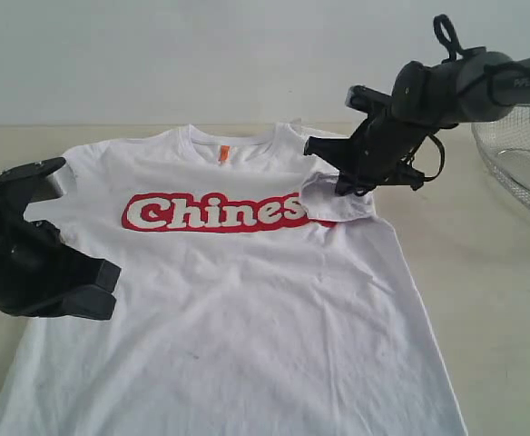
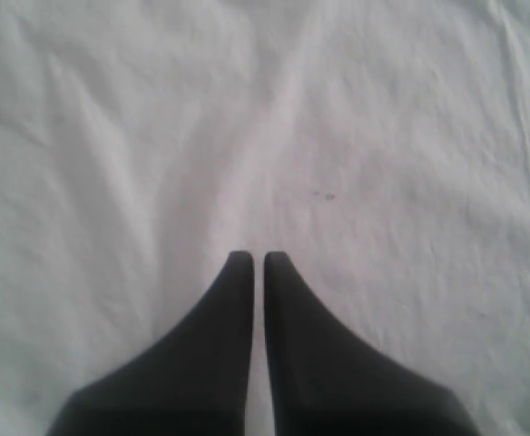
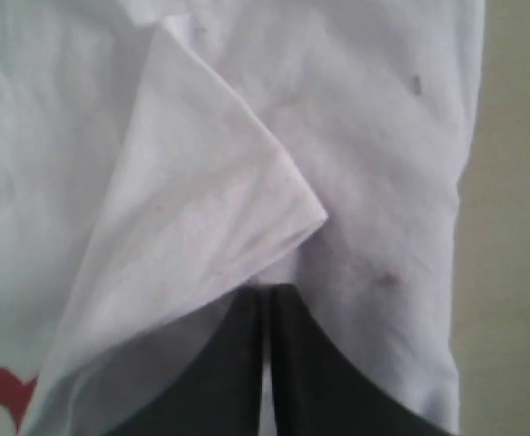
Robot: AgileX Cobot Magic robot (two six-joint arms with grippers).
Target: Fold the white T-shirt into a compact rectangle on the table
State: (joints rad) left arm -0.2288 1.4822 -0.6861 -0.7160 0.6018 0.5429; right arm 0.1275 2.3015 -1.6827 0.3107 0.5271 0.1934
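The white T-shirt lay spread flat, front side up, across the pale surface. Its collar pointed toward the far edge, and the orange neck tag showed inside the neckline. The hem ran out of the exterior view at the near edge. The red-outlined lettering ran across the chest.

My left claw was clenched, its two dark fingers pressed nearly together with nothing between them. It hung over plain, lightly creased white cloth on the shirt's left side, below the sleeve there.

My right claw was clenched too. It was at the right sleeve, which was turned inward over the chest so that its flap covered the end of the lettering. The flap's edge draped over one of my fingers. I could not tell whether any cloth was pinched between the fingers or only lay against them.

A wire-mesh basket stood on the surface off to the right, well apart from the shirt.
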